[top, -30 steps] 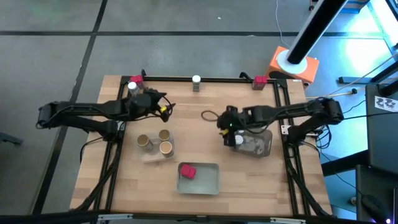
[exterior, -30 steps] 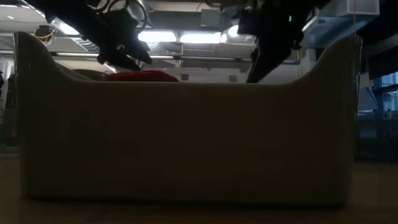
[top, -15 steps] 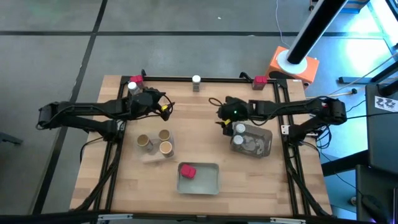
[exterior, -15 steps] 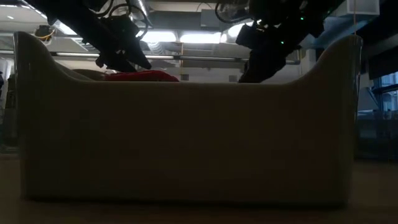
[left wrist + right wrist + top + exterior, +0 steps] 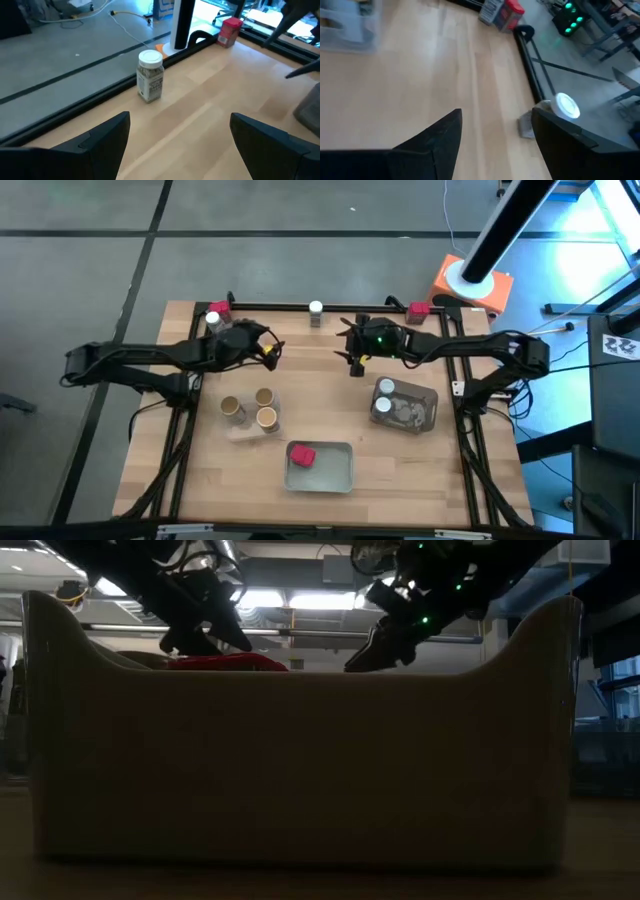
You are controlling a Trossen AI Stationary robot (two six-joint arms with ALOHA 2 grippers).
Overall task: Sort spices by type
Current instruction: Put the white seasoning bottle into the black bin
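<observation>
Right gripper leaves jar tray empty, fingers half-open, heading for far-edge jar; left gripper waits wide: jars nearly sorted

The tray wall hides perhaps everything on the table.

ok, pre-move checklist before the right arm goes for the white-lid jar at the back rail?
1. Right tool empty, fingers apart: ok.
2. Clear jar with white lid upright at the back rail: ok.
3. Right tool lined up over that jar: not ok, it sits short of it and to the right.
4. Clear tray holding white-lidded jars has room: ok.
5. Left tool open and clear of the right arm's path: ok.
6. Red-pink packet at the back right corner clear of the arm: ok.
</observation>
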